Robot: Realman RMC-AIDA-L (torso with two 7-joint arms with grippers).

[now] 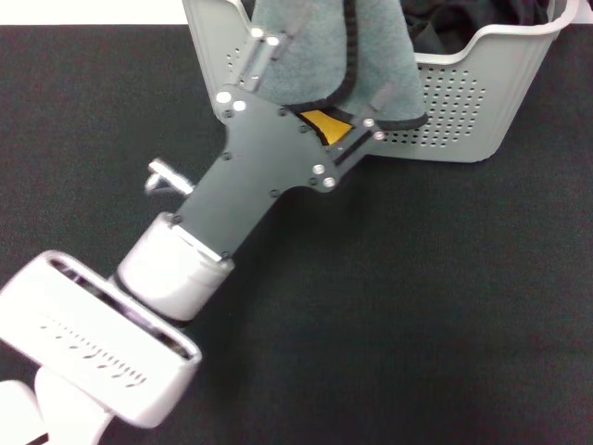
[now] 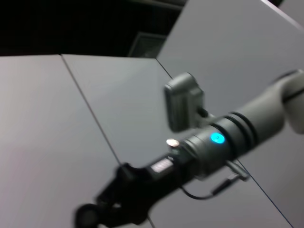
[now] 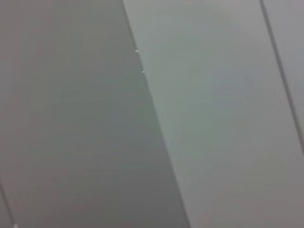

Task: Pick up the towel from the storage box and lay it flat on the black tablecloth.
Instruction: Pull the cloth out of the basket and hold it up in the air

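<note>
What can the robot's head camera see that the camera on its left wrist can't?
Only the head view shows the work: the left claw up against the grey-and-orange towel, which hangs over the front rim of the storage box, all on the black tablecloth. Some black fabric sits inside the box.

Only the left wrist view shows the other arm, with a glowing blue light, in front of plain grey panels.

They share nothing: no towel, box or cloth appears in the wrist view.
</note>
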